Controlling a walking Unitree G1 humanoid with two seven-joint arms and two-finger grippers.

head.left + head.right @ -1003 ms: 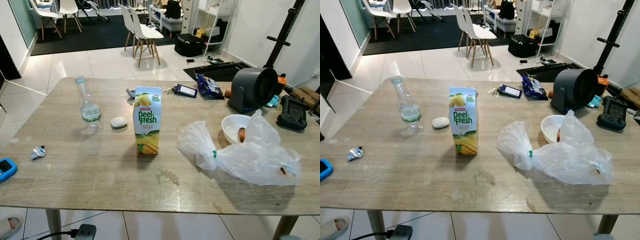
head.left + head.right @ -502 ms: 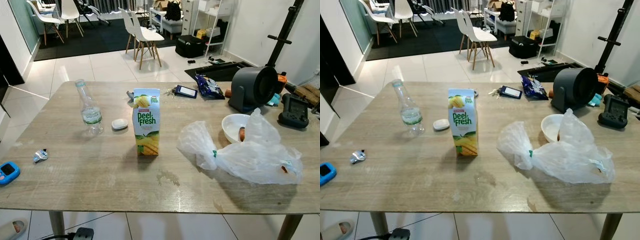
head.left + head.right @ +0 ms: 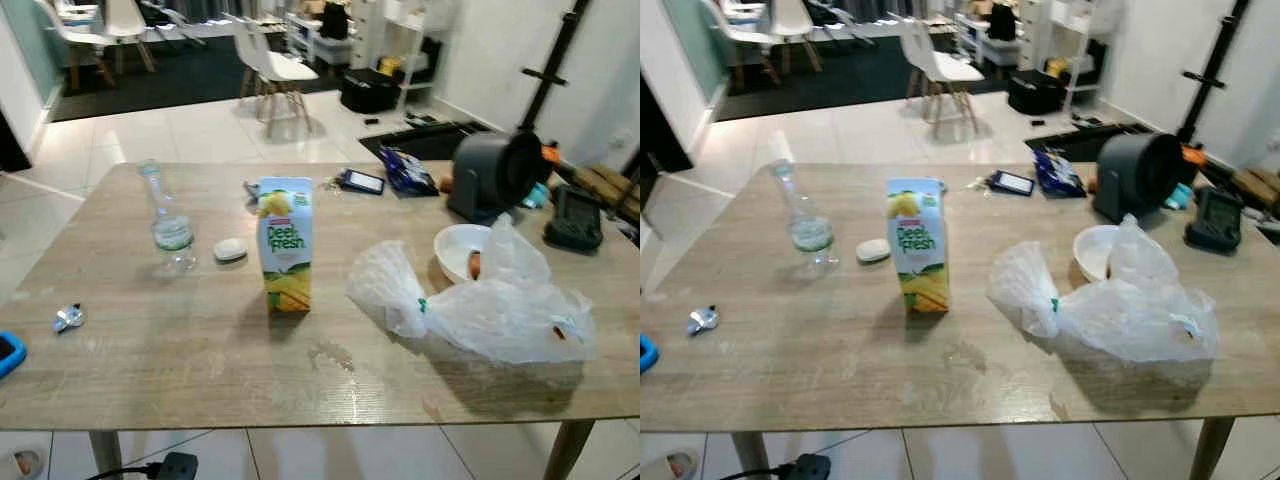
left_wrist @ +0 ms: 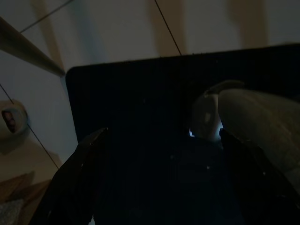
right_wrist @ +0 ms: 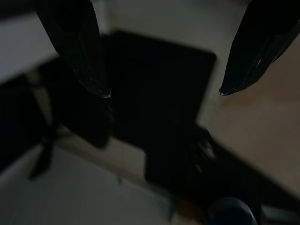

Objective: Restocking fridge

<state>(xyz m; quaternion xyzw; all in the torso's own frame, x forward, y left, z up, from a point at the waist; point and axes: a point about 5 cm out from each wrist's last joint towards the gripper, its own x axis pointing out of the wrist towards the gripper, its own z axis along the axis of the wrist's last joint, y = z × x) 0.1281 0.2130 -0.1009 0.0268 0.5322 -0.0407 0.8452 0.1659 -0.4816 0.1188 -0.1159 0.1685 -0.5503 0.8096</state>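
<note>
A Peel Fresh juice carton stands upright near the middle of the wooden table. To its left stands a clear plastic water bottle, with a small white oval object between them. On the right lies a crumpled clear plastic bag over a white bowl that holds something orange. My left gripper hangs low in the shade, fingers apart, over a dark mat. The right gripper is moving up with its fingers spread wide.
At the table's back are keys with a card holder, a dark snack packet, a grey round appliance and a black device. A foil wrapper and a blue object sit at the left edge. White chairs stand beyond.
The whole picture has shifted and blurred slightly, so the camera has moved. The things on the table stand as before.
</note>
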